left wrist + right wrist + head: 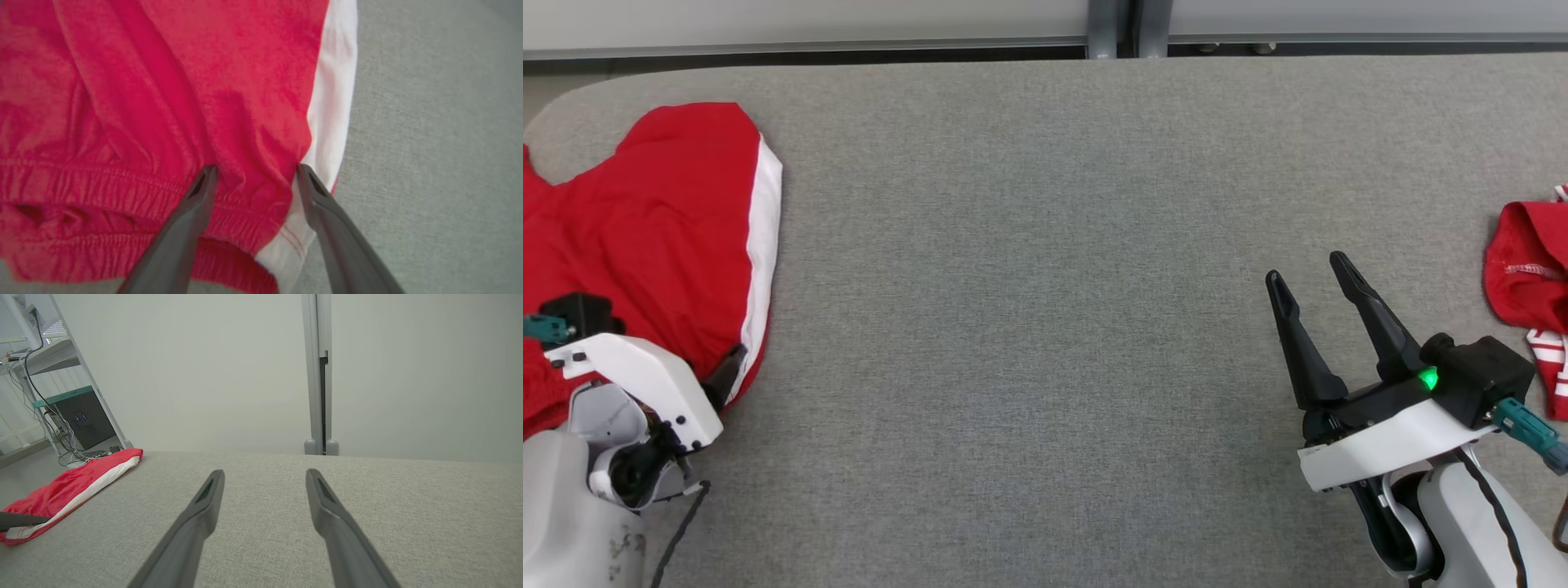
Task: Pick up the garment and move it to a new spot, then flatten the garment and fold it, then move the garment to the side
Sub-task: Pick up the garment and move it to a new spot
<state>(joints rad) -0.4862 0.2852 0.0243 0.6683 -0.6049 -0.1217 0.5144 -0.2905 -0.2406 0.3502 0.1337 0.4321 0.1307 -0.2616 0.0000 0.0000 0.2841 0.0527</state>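
Head view is looking down on a wide grey woven surface (1045, 327) that is stretching from left to right, with its far left corner rounding off. Behind its far edge a pale wall (204, 375) is rising, and a grey upright post (318, 375) is standing against it near the middle. Off the left end, the right wrist view is showing a metal rack (61, 355), a dark box (81, 420) under it and loose cables (69, 453) trailing on the floor. The garment (662, 220) is lying on the left part of the surface, running off the left edge of the head view. It is red shorts with a white stripe down the right side, spread mostly flat with soft folds, and the gathered elastic waistband is facing the near side. The left gripper (256, 168) is standing with its jaws wide apart over the waistband's right corner. Its two fingertips are resting on the cloth, one on the red and one where the red is meeting the white stripe, and fabric is puckering between them. The right gripper (1305, 268) is hovering at the near right, jaws spread wide and holding nothing. Another red-and-white cloth (1523, 269) is lying crumpled at the right edge.
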